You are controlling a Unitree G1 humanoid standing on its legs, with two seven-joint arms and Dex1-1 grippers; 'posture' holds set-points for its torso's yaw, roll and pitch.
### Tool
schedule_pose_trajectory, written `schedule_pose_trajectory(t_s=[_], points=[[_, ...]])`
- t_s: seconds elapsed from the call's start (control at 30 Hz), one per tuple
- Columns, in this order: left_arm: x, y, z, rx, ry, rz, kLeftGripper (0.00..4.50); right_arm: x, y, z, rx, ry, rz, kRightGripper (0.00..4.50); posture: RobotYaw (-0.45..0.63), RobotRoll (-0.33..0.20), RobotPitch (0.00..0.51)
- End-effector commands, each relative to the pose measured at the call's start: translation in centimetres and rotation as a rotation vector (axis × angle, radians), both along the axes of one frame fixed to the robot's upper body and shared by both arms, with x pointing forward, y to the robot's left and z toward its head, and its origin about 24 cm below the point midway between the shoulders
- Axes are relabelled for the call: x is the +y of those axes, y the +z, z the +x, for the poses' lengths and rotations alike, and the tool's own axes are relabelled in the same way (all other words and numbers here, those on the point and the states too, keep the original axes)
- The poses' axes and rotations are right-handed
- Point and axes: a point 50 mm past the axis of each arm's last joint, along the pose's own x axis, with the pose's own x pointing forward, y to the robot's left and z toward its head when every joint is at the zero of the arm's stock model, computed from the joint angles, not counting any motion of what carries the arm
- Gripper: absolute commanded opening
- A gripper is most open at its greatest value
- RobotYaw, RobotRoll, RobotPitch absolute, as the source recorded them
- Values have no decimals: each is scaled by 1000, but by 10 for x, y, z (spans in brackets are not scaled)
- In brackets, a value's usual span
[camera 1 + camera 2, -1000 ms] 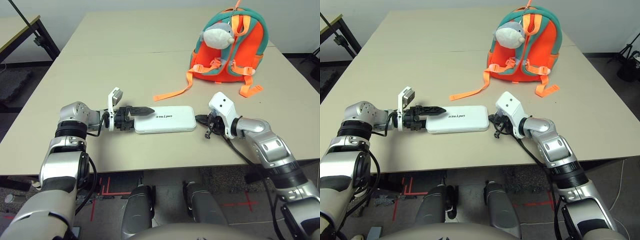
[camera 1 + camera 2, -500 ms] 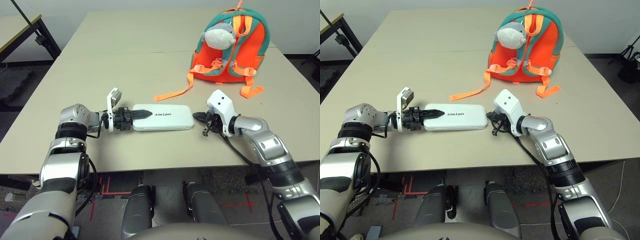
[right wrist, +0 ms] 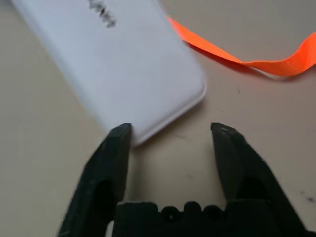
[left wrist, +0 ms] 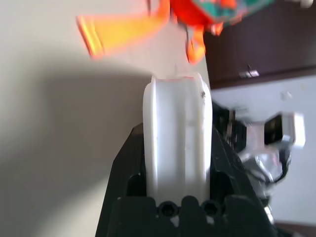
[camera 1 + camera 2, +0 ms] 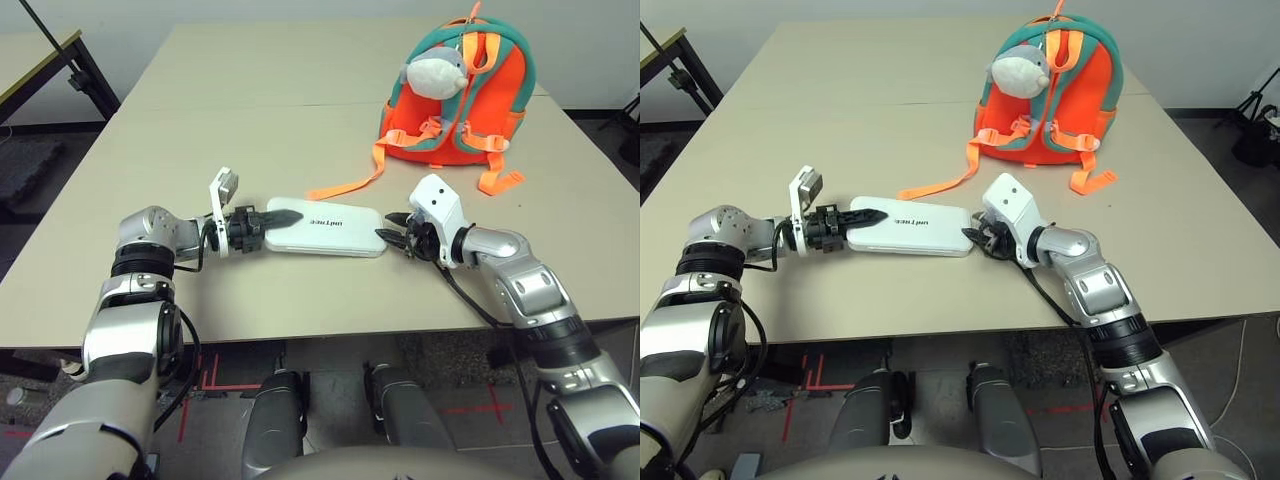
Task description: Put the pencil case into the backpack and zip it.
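Between left fingers: one short end of pencil case (image 5: 328, 226) clamped edge-on in left gripper (image 5: 272, 217), one black finger lying across the lid, the other beneath; confirmed in left wrist view, white rim (image 4: 177, 143) squeezed between both pads.
Ahead of right gripper (image 5: 394, 236): fingers spread apart around nothing, tips just beside the case's free rounded corner (image 3: 195, 96), maybe brushing it; contact could not be told.
Case attitude: gripped end seemingly raised off table (image 5: 250, 130), far end low by the right gripper; slanted between the two.
Stiffness, judged: hard shell, held its flat shape while pinched at one end, no sag or bend.
Weight, judged: light, carried at one end without drooping.
Surface, judged: smooth plastic with rounded edges, likely slippery; a pinch at the very rim could let it swivel or slide out.
Best hold, judged: across the short ends, top and bottom faces between the pads, set well onto the lid rather than on the curved lip; second gripper useful at the free end to steady it.
Beyond the case: loose orange strap (image 5: 345, 187) on the table just past the case's long edge, trailing from backpack (image 5: 462, 90), which stood upright further off with plush fish (image 5: 433, 71) on its front; case not yet inside.
Surface: pale beige table, matt, flat, a seam crossing it behind the case.
Room: dark floor around, another table's edge and black leg (image 5: 45, 60) far off beyond the left arm, pale wall behind.
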Motion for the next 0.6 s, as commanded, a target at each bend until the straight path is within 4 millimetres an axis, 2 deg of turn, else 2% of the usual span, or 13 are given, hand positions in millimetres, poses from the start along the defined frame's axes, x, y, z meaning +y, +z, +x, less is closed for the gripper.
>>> schedule_pose_trajectory(t_s=[0.03, 0.1, 0.2, 0.37, 0.6], points=[[9, 49, 7, -189, 46, -44, 1295, -12, 0, 5, 0, -54, -7, 4500, -151, 0, 106], [11, 67, 7, -255, 60, -53, 1295, -18, 3, 8, -3, -87, 3, 4500, -149, 0, 105], [12, 84, 6, -326, 88, -61, 1295, -26, 8, 13, -6, -132, 26, 4500, -145, 0, 106], [14, 118, 8, -481, 176, -62, 1295, -50, 27, 25, -21, -298, 143, 4500, -135, 0, 104], [14, 135, 12, -569, 275, -63, 1295, -79, 61, 34, -37, -497, 338, 4500, -142, 0, 100]])
